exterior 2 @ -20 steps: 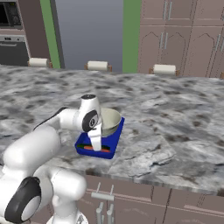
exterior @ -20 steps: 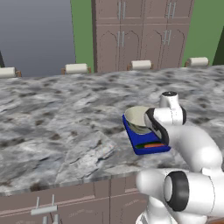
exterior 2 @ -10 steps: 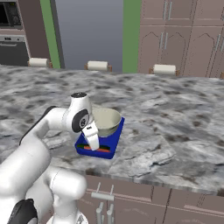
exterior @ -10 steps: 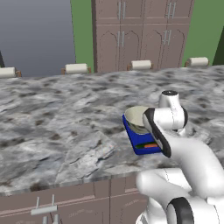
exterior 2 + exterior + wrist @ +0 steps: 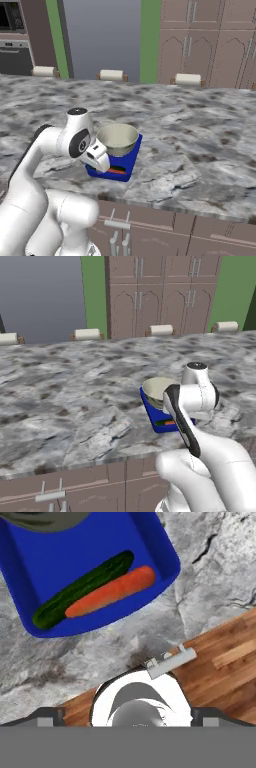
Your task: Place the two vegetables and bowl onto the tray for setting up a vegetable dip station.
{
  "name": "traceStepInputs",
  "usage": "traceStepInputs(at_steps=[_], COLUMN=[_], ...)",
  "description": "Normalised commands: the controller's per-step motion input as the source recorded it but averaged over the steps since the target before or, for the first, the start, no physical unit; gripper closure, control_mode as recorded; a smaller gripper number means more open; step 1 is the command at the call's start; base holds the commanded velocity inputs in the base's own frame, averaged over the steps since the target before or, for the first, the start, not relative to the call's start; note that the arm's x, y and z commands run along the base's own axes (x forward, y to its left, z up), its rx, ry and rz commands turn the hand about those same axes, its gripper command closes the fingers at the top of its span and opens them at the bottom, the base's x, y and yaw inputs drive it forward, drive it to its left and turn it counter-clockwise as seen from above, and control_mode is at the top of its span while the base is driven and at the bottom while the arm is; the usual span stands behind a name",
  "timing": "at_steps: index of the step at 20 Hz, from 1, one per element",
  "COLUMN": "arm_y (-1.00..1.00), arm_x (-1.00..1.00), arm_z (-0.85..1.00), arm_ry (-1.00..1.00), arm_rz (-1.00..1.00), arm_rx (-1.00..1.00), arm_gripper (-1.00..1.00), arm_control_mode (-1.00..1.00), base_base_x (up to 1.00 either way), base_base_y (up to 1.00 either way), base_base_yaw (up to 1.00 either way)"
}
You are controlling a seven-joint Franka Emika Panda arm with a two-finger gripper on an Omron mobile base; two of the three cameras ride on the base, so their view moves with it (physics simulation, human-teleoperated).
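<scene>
Where the grey marble counter (image 5: 200, 130) reaches its front edge, the blue tray (image 5: 60, 562) sits just behind the rim, above the brown cabinet drawers (image 5: 150, 227). It is the largest loose thing, flat and stiff with a low raised wall, and I judge it would be easy to take by that wall but awkward to lift level now that it is loaded. On its far half stands the bowl (image 5: 117, 139) — round, cream inside, greyish outside — rigid and probably smooth, so a grip over the rim seems safer than around the curved wall. On the near half lie the two vegetables side by side and touching along their length: the dark green vegetable (image 5: 82, 589) nearer the bowl, the carrot (image 5: 112, 592) nearer the tray's front wall. Both look light and firm, a little round, so they may roll; I would pinch each across its middle. All three things appear to be on the tray already. The hand (image 5: 97, 156) hangs over the tray's near end — its fingers I can make out, wide apart, so it is open.
</scene>
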Motion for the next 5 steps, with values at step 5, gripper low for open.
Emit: traceStepInputs(at_steps=[5], arm_y=[0.22], arm_x=[-0.41], arm_z=[0.11], arm_ry=[-0.08], arm_rz=[0.42], arm_rx=[0.0], arm_gripper=[-1.0], arm_control_mode=[-1.0], base_base_x=[0.0], base_base_y=[0.0], base_base_yaw=[0.0])
